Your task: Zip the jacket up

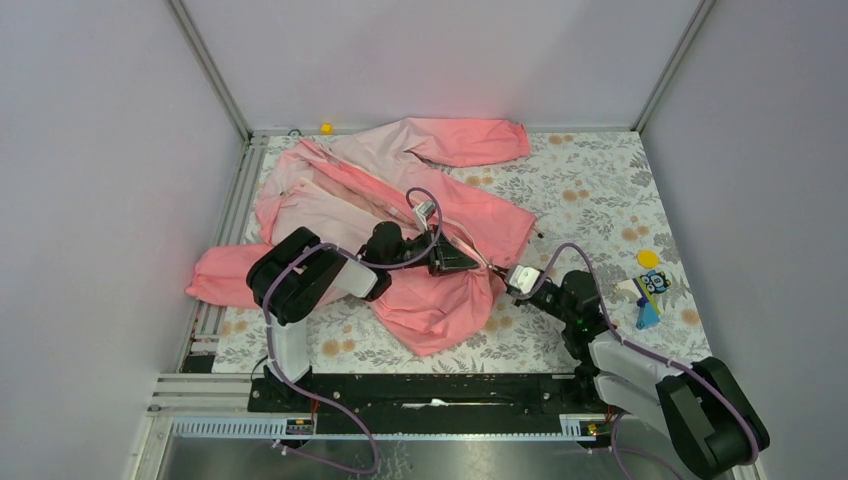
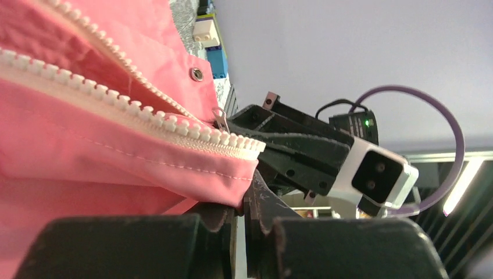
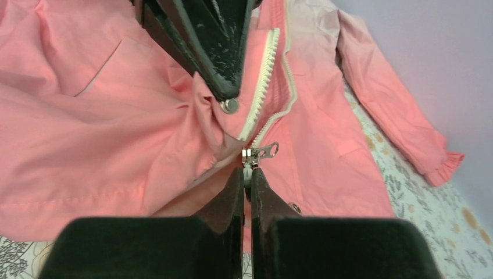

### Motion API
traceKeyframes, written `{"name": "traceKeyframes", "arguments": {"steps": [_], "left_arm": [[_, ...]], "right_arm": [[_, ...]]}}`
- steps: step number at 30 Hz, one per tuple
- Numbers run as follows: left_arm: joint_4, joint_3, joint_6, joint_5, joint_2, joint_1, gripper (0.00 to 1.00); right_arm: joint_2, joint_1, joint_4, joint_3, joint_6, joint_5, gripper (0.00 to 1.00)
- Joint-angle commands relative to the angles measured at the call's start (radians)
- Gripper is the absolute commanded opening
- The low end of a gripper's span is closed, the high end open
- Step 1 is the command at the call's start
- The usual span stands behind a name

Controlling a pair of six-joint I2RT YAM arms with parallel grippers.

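1. The left gripper has its fingers pressed together on the hem of the jacket. It grips just under the loose row of teeth, beside a small metal snap.
2. That row is chunky whitish plastic on thin, smooth coral fabric. Its cut end stops right at the left fingertips and is not engaged with anything.
3. The garment lies crumpled on the floral mat, mostly beyond and to the left of both grippers. The zipper's long axis runs away from them toward the paler collar.
4. The metal slider, with its pull tab flopped to one side, sits on the opposite row, immediately beyond the right fingertips.
5. The right gripper is pinched tight, apparently on the foot of the zipper tape under the slider.
6. I judge the next move turns on this: the loose end lies just beyond and slightly left of the slider mouth, close but not entered, so the left arm must feed it in.
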Motion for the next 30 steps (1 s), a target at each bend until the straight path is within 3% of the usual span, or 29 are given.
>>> {"name": "traceKeyframes", "arguments": {"steps": [1,5,11,20,30], "left_arm": [[0.27,-0.04,0.067,0.078,-0.008,0.018,0.0],[0.49,-0.044,-0.093,0.168,0.075,0.042,0.0],[0.49,-0.043,-0.165,0.18,0.069,0.047,0.0],[0.492,-0.057,-0.252,0.129,0.021,0.05,0.0],[0.492,-0.064,-0.291,0.094,0.043,0.054,0.0]], "right_arm": [[-0.043,0.01,0.118,-0.014,-0.034,0.049,0.0],[-0.062,0.01,0.113,-0.011,-0.043,0.024,0.0],[0.004,0.011,0.201,-0.026,-0.053,0.001,0.0],[0.126,0.012,0.466,-0.079,-0.016,-0.028,0.0],[0.118,0.012,0.476,-0.079,-0.008,-0.081,0.0]]}}
